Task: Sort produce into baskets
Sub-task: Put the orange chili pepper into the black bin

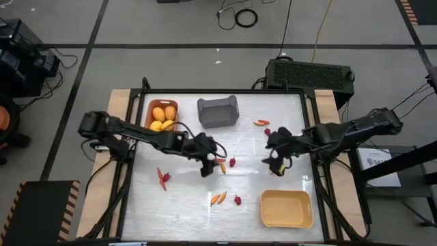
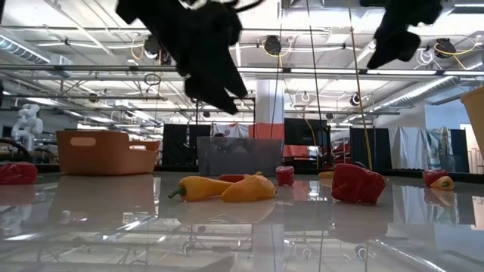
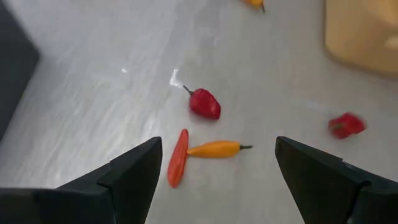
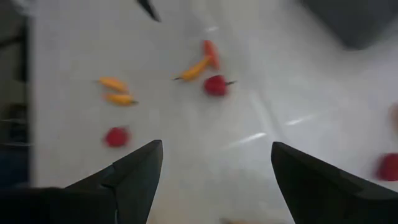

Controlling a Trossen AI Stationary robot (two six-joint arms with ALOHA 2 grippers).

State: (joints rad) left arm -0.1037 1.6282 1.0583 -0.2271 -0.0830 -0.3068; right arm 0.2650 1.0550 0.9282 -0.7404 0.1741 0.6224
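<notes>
My left gripper hangs open above the table's middle; in its wrist view an orange-red pepper and a yellow-orange pepper lie on the table between its fingers, untouched. A dark-red pepper lies just beyond them. My right gripper is open and empty above the table's right half. The orange-brown basket at the far left holds yellow-orange fruits. The dark grey basket stands beside it. The pale yellow basket stands at the near right.
More produce lies loose on the table: red peppers at the left, an orange pair with a dark-red pepper near the front, and an orange and a red pepper with a dark-red one at the far right.
</notes>
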